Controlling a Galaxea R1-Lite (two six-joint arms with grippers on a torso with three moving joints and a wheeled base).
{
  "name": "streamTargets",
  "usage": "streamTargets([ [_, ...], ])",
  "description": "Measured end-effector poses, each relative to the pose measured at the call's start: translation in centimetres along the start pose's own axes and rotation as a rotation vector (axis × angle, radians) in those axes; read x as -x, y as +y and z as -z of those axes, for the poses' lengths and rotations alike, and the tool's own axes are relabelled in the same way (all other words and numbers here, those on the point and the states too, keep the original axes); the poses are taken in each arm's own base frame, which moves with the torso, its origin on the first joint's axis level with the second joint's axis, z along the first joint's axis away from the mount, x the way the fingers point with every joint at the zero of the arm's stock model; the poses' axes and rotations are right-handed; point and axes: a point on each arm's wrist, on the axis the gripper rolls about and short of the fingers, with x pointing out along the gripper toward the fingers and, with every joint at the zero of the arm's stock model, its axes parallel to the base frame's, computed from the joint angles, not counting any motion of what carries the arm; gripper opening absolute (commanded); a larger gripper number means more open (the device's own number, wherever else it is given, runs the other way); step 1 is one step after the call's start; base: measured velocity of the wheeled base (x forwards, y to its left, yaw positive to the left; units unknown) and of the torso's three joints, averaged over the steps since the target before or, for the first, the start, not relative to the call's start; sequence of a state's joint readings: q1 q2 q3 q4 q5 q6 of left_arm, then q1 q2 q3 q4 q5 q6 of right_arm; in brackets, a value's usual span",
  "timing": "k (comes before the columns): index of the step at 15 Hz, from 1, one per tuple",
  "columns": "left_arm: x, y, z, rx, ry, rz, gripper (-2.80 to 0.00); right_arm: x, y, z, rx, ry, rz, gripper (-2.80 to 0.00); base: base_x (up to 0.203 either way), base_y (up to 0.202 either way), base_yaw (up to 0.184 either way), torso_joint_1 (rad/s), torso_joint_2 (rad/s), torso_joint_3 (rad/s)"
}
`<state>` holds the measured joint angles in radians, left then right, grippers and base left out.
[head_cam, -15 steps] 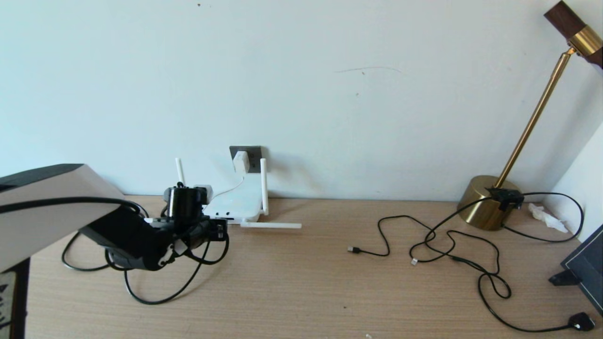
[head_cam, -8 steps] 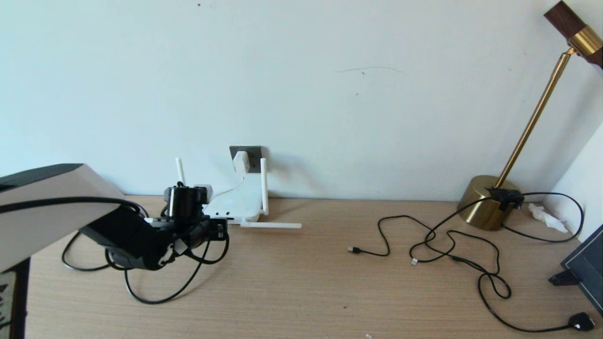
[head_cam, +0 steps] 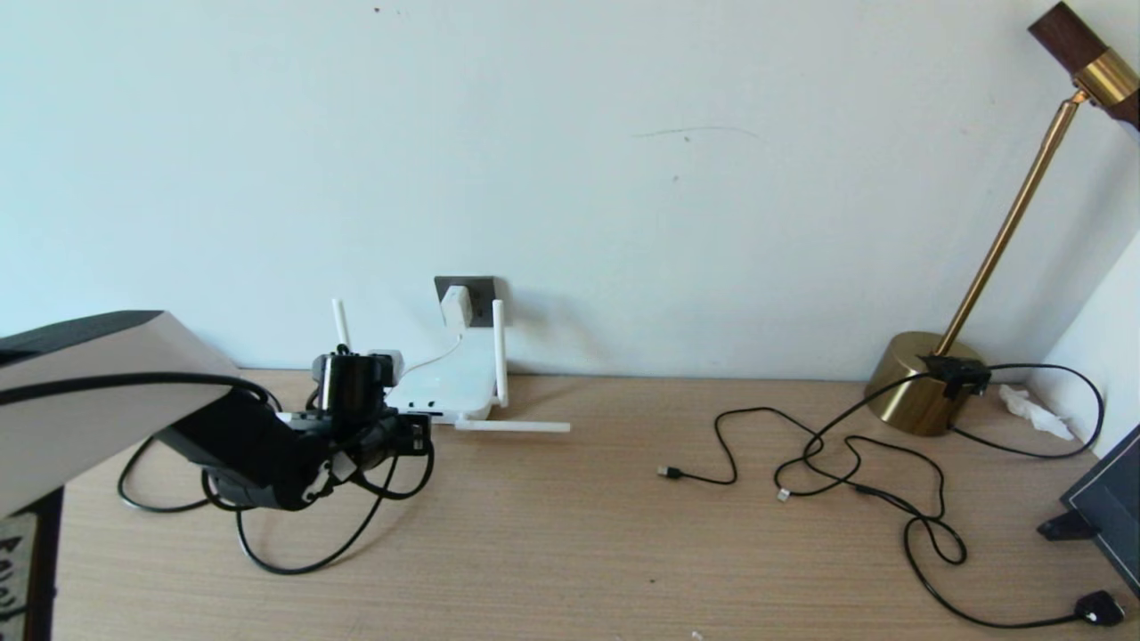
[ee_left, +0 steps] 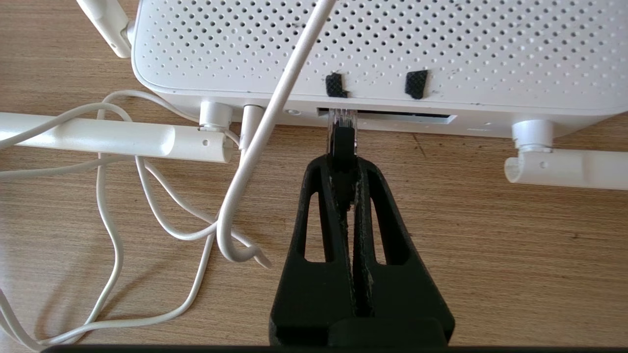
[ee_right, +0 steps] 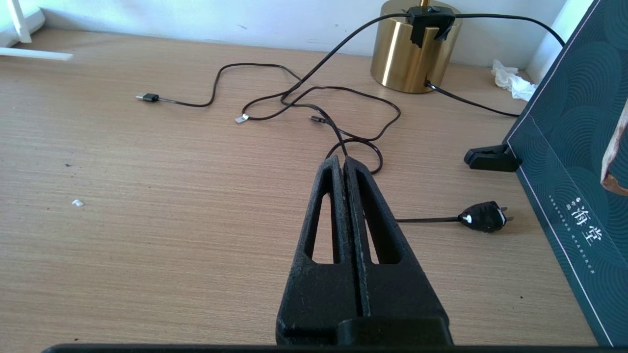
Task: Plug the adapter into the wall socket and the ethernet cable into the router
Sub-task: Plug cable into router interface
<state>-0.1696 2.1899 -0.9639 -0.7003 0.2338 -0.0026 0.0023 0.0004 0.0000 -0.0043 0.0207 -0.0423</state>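
Note:
The white router (head_cam: 450,378) lies by the wall, antennas splayed. My left gripper (ee_left: 342,164) is shut on the black ethernet cable's connector (ee_left: 342,139). Its clear tip sits in the dark port slot on the router's (ee_left: 392,49) edge. In the head view the left gripper (head_cam: 417,436) is at the router's near edge, and the ethernet cable (head_cam: 267,563) loops on the desk in front of it. The white adapter (head_cam: 455,305) sits on the dark grey wall socket (head_cam: 482,290), its thin white cord (ee_left: 274,113) draped over the router. My right gripper (ee_right: 342,162) hovers shut and empty over the desk's right side.
Thin black USB cables (head_cam: 802,454) sprawl right of centre. A brass lamp base (head_cam: 917,383) stands at the back right, a black mains plug (ee_right: 483,216) and a dark teal box (ee_right: 574,147) at the right edge. One antenna (head_cam: 512,426) lies flat on the desk.

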Motion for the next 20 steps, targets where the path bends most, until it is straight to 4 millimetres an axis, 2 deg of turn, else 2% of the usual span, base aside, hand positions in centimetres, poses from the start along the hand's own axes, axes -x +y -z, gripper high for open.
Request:
streamTargets([
  [20, -0.68, -0.03, 0.58, -0.002, 0.018, -0.003, -2.8, 0.0, 0.0, 0.0, 0.0, 0.0, 0.0, -2.8, 0.0, 0.0, 0.0, 0.0, 0.0, 0.0],
])
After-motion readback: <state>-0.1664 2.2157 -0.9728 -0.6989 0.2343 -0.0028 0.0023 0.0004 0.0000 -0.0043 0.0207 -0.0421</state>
